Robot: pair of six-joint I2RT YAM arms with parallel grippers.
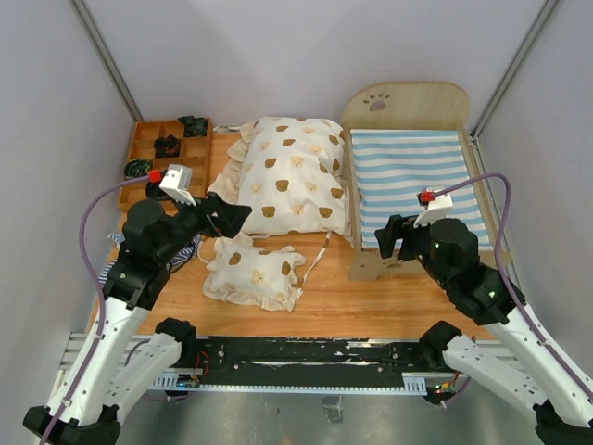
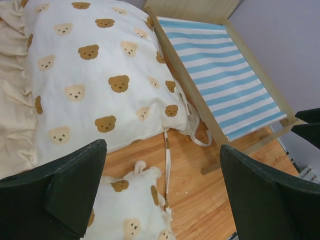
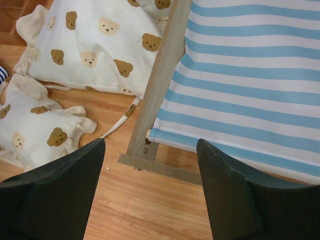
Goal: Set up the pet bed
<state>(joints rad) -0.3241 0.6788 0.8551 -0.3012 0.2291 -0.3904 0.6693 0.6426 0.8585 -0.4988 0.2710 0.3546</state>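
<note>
the bed (image 1: 412, 176) is standing at the worktop's (image 1: 352, 298) far right corner, its arched headboard (image 1: 405, 104) lying toward the far edge and its striped mattress (image 1: 417, 158) lying flat in the frame. a bear-print quilt (image 1: 292, 176) is lying just beside its left rail, and a small matching pillow (image 1: 252, 271) is sitting nearer the front edge. a tray (image 1: 153, 148) is occupying the far left corner. the right gripper (image 1: 397, 241) is hovering over the bed's foot, jaws spread, gripping nothing. the left gripper (image 1: 230, 218) is hovering by the quilt's near left side, jaws also spread and empty.
</note>
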